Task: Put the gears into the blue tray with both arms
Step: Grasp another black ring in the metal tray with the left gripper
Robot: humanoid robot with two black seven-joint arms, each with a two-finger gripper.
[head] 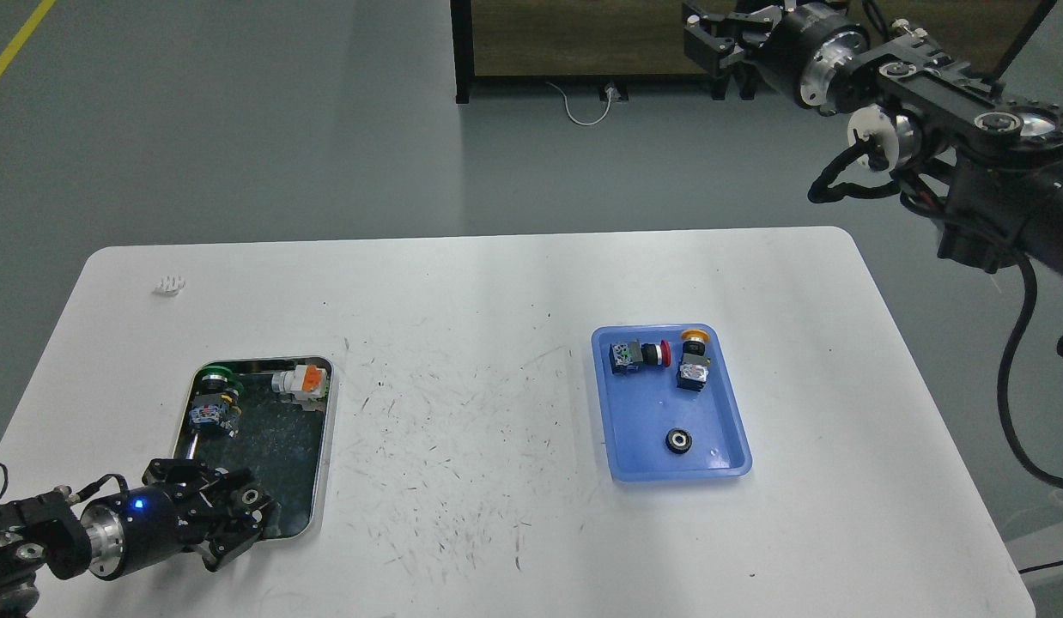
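One gear (pixel 678 440), a small black toothed disc with a pale centre, lies flat in the near half of the blue tray (pixel 639 429) right of the table's middle. My left gripper (pixel 244 515) hangs low over the near-left corner of the steel tray, its blue light on. Its dark fingers are bunched together, and whether they hold anything cannot be made out. My right gripper (pixel 705 39) is raised high beyond the table's far right edge, well away from the blue tray; its fingers are too dark to tell apart.
Two push-button switches, one red-capped (pixel 639 354) and one yellow-capped (pixel 693 360), lie in the blue tray's far half. The steel tray (pixel 325 446) at the left holds a green-capped switch (pixel 214 399) and an orange part (pixel 301 382). A small white piece (pixel 169 285) sits far left.
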